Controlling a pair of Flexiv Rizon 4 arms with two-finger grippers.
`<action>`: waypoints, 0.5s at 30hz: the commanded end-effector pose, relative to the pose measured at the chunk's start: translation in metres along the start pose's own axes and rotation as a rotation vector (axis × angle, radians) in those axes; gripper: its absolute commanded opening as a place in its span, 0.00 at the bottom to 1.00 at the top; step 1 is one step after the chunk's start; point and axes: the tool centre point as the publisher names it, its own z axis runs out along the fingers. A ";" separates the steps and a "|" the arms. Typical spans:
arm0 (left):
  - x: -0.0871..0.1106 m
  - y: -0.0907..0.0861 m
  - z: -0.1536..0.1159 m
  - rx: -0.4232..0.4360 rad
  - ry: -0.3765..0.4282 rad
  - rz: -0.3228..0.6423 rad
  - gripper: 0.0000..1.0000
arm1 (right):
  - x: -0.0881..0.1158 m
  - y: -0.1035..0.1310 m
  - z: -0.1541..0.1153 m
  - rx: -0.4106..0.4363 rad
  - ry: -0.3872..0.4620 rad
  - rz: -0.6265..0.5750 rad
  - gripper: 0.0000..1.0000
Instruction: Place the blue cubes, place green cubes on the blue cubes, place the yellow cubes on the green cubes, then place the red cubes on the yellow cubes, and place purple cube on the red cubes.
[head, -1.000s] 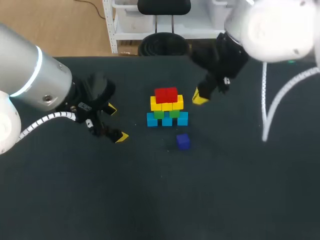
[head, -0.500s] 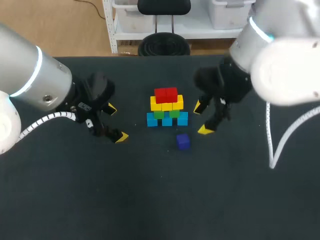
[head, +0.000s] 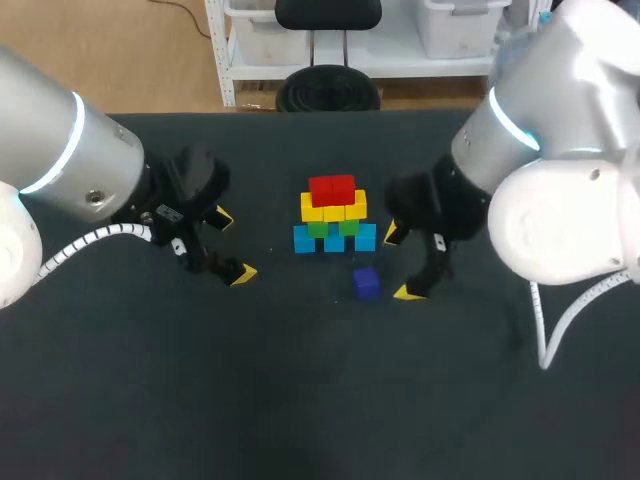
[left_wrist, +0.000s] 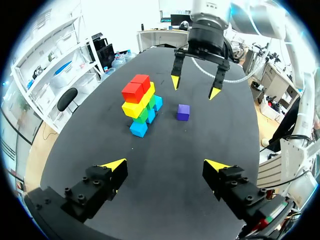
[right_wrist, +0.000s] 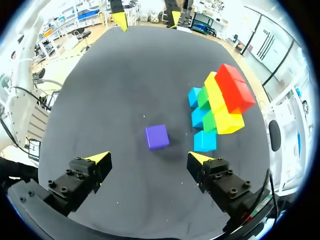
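A stack of cubes (head: 334, 214) stands mid-table: blue at the base, green above, then yellow, with two red cubes (head: 332, 189) on top. A lone purple cube (head: 366, 283) lies on the table just in front of it. My right gripper (head: 399, 263) stands open to the right of the purple cube, holding nothing. In the right wrist view the purple cube (right_wrist: 157, 136) sits ahead of the open right gripper (right_wrist: 148, 158), with the stack (right_wrist: 218, 106) off to one side. My left gripper (head: 233, 244) is open and empty, left of the stack (left_wrist: 140, 104); the purple cube (left_wrist: 183, 112) lies far ahead of it.
The dark table (head: 300, 390) carries nothing else. In the left wrist view my right gripper (left_wrist: 194, 88) hangs beyond the purple cube, fingers spread.
My right gripper has gone from shut to open and come forward and down from beside the stack's top to above the table beside the purple cube. The left arm has kept still.
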 end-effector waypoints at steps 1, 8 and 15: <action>0.000 0.000 0.000 -0.003 0.001 -0.001 1.00 | -0.001 -0.002 0.004 -0.021 -0.007 -0.016 1.00; 0.000 0.000 0.000 -0.003 0.001 -0.001 1.00 | -0.005 -0.007 0.010 -0.046 -0.008 -0.035 1.00; 0.000 0.000 0.000 -0.003 0.001 -0.001 1.00 | -0.011 -0.014 0.019 -0.068 -0.004 -0.041 0.97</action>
